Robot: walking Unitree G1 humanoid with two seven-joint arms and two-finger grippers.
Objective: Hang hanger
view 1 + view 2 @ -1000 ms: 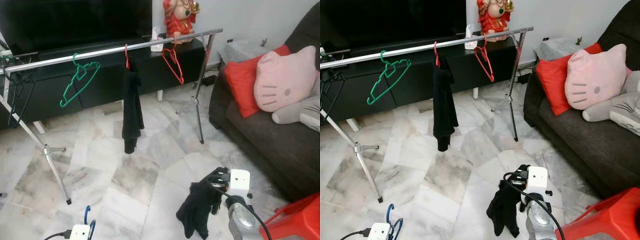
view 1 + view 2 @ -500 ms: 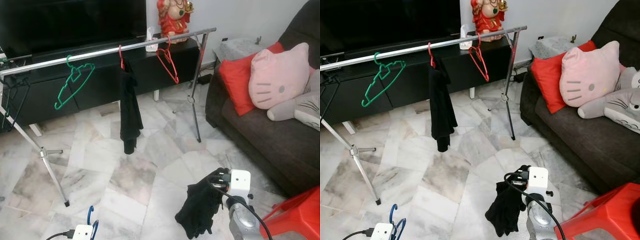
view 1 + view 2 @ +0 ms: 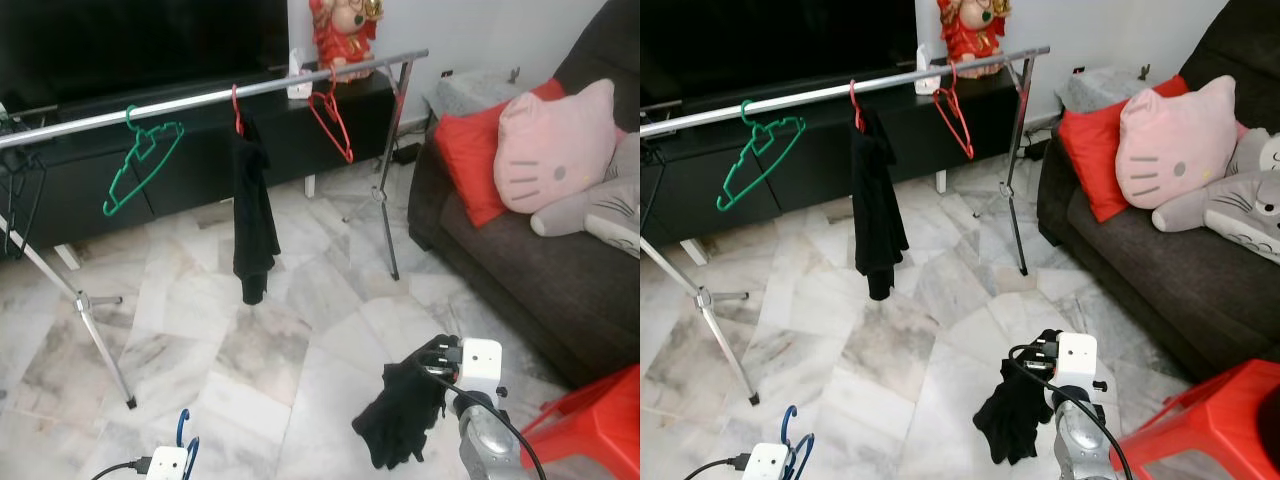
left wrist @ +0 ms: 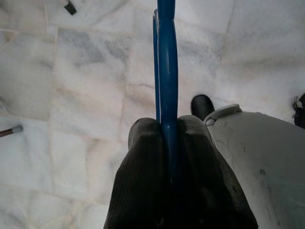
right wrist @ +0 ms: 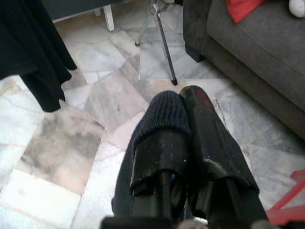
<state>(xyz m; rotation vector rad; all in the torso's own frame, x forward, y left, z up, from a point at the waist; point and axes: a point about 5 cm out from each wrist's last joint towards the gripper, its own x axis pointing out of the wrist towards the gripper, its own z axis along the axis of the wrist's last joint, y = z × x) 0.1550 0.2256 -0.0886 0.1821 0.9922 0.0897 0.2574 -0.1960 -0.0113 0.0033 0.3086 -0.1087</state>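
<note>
Clearly the step in hand is carrying: the left tool (image 4: 167, 143) is clamped tight on the thin blue plastic hanger (image 4: 166, 62), held low by the robot's left side above the white marble floor (image 3: 270, 350), well apart from the long silver clothes rail (image 3: 200, 100). To do it well, I judge the hanger should be raised hook-up to a free stretch of the rail, between the green plastic hanger (image 3: 140, 160) and the red hanger carrying a black garment (image 3: 255, 215), or beyond the empty red wire hanger (image 3: 332, 120), then lowered until the hook seats before letting go. The blue hanger looks narrow and glossy, its hook curling up beside the wrist. The right tool (image 5: 183, 114) has its fingers closed together on a bunched black cloth (image 3: 400, 425), which dangles low near the floor.
</note>
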